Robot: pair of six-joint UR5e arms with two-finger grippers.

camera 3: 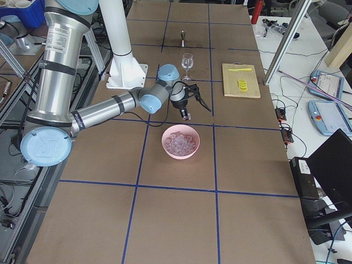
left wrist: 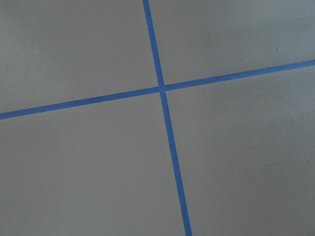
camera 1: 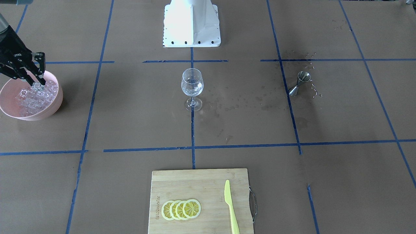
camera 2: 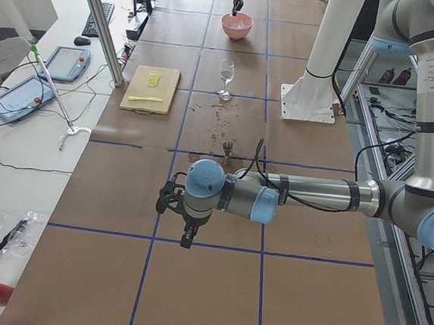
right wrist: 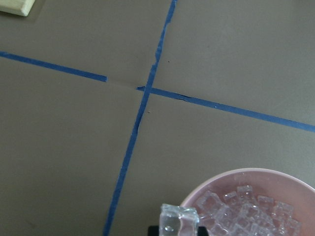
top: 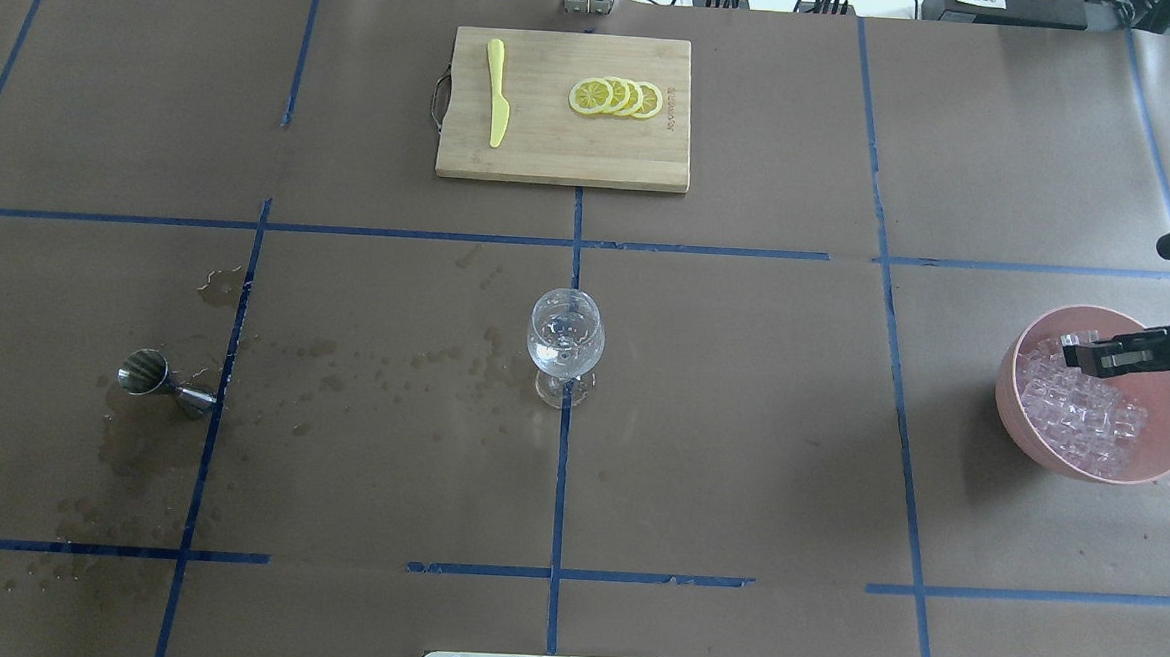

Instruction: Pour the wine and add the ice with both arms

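so the right gripper (camera 1: 38, 85) is clamped on one ice cube (right wrist: 179, 222), you can see the cube pinched between the fingers at the bottom of the right wrist view. It's held up above the heap of ice (top: 1081, 415) in the pink bowl (camera 1: 48, 112), on the side of the bowl that faces the middle of the table (top: 740, 427). The cube is clear of the pile

The bowl is way out at the robot's right end of the table, well apart from everything else. The wine glass (camera 1: 192, 85) stands upright in the centre on a blue tape line (camera 1: 192, 136), with something clear glinting inside. Past it there are wet splotches (camera 1: 247, 104) on the brown paper, then a metal jigger (camera 1: 299, 83) standing upright. On the operators' edge there's a wooden cutting board (camera 1: 195, 182) with overlapping lemon slices (camera 1: 182, 209) and a yellow knife (camera 1: 230, 208)

The left gripper (camera 2: 184, 232) hangs low over bare table at the far left end, only the side view catches it so I can't tell if it's open or closed
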